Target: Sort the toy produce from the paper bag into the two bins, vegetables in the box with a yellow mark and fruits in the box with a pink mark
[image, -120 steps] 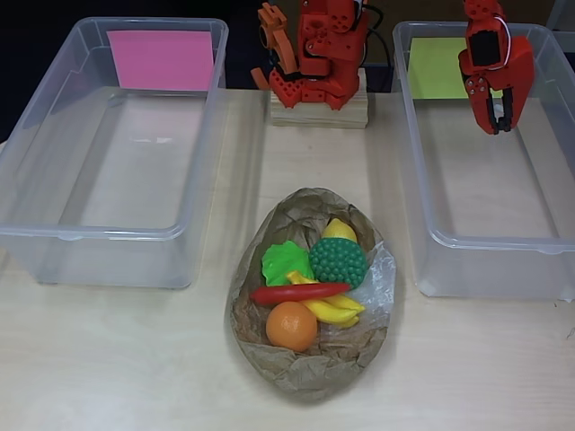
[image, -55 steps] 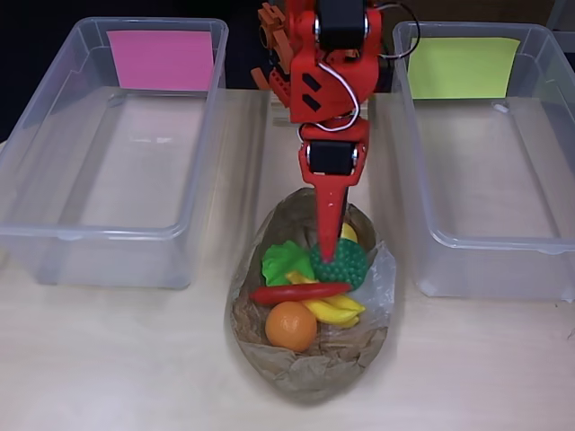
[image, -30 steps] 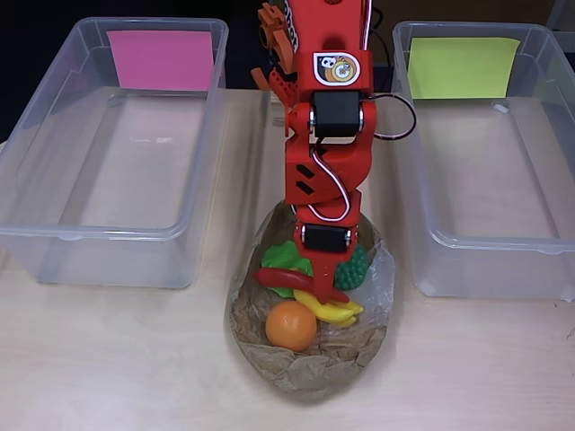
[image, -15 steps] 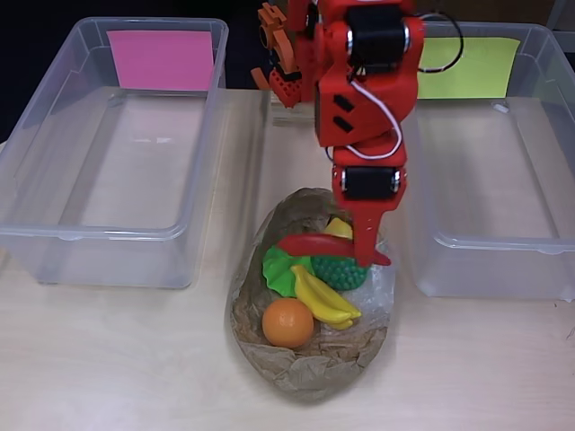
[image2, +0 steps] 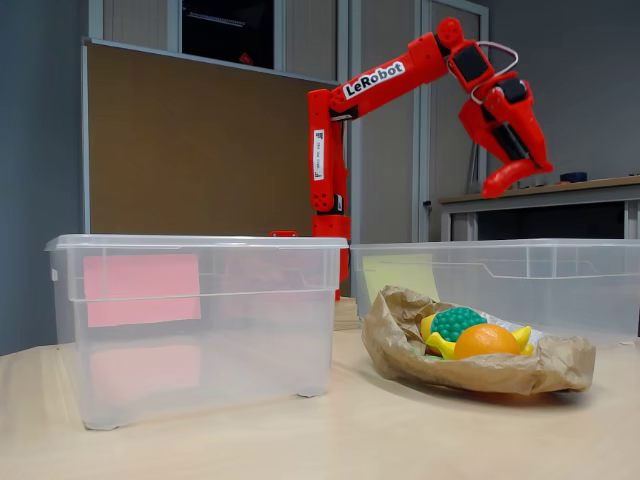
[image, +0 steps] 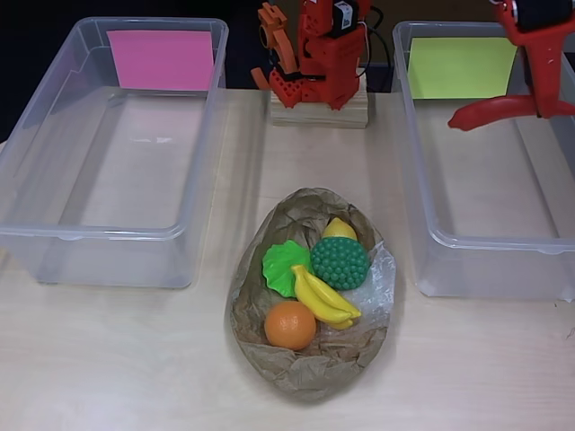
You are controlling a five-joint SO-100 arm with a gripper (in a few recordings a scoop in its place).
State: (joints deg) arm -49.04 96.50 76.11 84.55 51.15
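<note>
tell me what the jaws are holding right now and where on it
The gripper holds the red chili pepper by one end, high over the yellow-marked bin; the rest sticks out sideways.

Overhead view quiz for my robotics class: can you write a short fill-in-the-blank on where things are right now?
1. The tool holds a red chili above the bin with the ____ mark.
2. The bin with the pink mark holds ____ toys.
3. In the bag, the orange lies beside the yellow ____.

Missing words: yellow; no; banana
</note>
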